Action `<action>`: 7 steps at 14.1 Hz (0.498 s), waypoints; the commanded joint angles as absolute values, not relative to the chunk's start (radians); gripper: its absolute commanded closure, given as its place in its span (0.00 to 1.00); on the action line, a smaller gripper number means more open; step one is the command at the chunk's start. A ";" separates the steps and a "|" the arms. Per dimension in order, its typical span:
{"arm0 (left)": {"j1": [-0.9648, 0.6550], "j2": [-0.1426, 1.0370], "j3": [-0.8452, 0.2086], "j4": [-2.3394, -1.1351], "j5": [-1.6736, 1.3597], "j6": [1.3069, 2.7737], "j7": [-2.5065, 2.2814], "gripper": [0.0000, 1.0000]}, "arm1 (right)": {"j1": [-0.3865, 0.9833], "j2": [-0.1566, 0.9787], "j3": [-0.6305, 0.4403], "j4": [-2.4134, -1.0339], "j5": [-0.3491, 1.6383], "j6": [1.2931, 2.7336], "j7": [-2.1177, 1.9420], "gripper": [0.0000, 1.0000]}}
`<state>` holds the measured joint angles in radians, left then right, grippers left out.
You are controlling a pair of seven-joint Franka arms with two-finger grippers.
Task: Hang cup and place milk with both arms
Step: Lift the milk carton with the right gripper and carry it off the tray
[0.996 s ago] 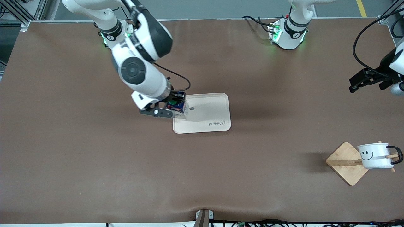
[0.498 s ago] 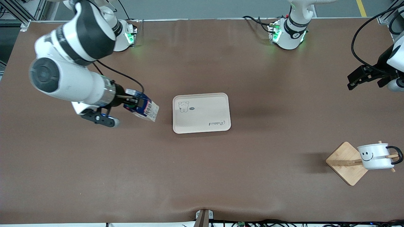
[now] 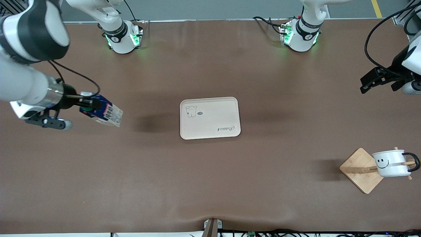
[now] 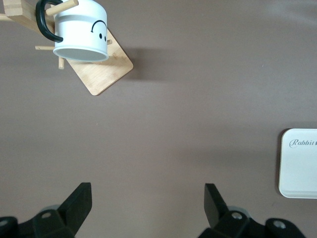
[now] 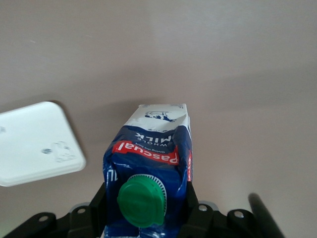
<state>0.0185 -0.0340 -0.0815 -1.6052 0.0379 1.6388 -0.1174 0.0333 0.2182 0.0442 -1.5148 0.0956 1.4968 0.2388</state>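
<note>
right end effector [image 3: 86, 102] grips the milk [image 3: 104, 113] tilted over bare table [image 3: 210, 184], away from the tray [image 3: 227, 131]; level it before lowering. left end effector [image 4: 146, 203] waits spread; cup [image 3: 390, 163] hangs on the rack [image 3: 358, 169]

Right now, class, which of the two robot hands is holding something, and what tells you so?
The right hand, over the table at the right arm's end: it is shut on the milk. The left hand is open, holding nothing.
</note>
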 commanded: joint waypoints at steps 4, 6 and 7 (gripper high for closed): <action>0.014 -0.057 -0.101 -1.618 0.021 1.631 -0.124 0.00 | -0.146 0.150 0.060 -1.787 0.077 1.641 0.017 1.00; 0.015 -0.057 -0.101 -1.620 0.021 1.628 -0.124 0.00 | -0.158 0.127 0.060 -1.882 0.074 1.710 -0.005 1.00; 0.017 -0.058 -0.101 -1.621 0.023 1.614 -0.126 0.00 | -0.158 0.123 0.061 -1.917 0.055 1.736 -0.009 1.00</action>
<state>0.0140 -0.0345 -0.1006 -1.6054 0.0370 1.6360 -0.1205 -0.1470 0.1965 0.0413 -1.7967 0.0868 1.6783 0.0066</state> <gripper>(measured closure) 0.000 0.383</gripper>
